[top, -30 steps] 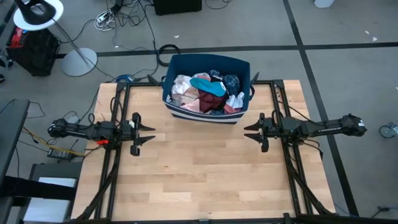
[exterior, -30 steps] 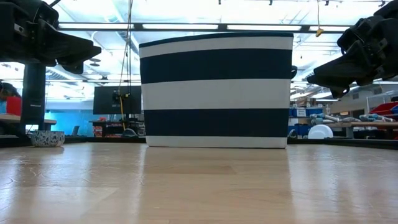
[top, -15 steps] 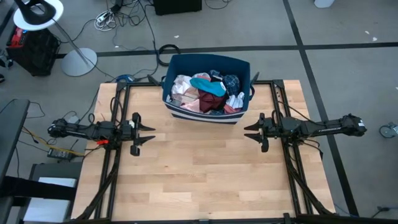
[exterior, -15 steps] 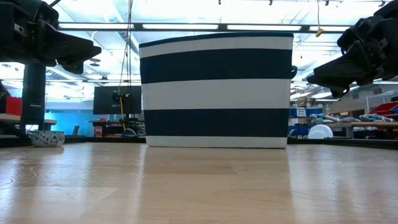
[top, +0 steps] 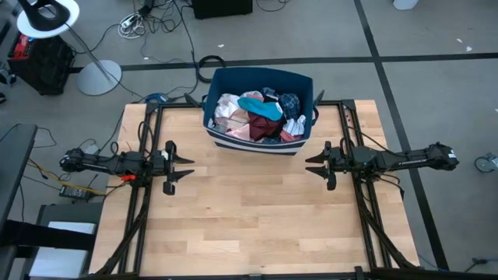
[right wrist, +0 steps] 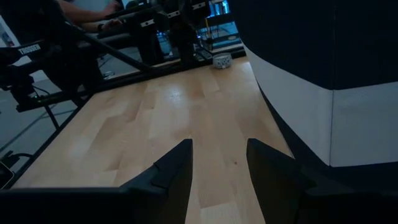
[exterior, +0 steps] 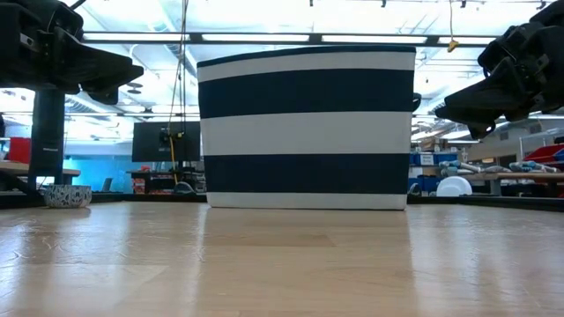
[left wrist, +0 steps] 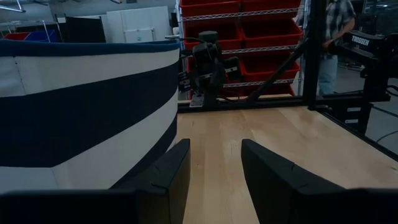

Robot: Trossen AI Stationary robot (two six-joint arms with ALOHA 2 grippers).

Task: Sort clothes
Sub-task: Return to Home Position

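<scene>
The clothes [top: 257,115] lie heaped in a dark blue bin with white stripes [top: 259,145] at the table's far middle: white, pink, teal, maroon and dark pieces. My left gripper [top: 187,166] hovers open at the table's left side, pointing level toward the right. My right gripper [top: 311,166] hovers open at the right side, pointing toward the left. Both are nearer than the bin and hold nothing. In the left wrist view [left wrist: 214,158] and the right wrist view [right wrist: 219,158] only bare table shows between the fingers.
The striped bin [exterior: 307,128] stands on the wooden table [top: 249,218], with a broad bare stretch of table between and in front of the grippers. Black frame rails [top: 144,140] run along both sides. A person [left wrist: 329,37] stands beyond the table's right side.
</scene>
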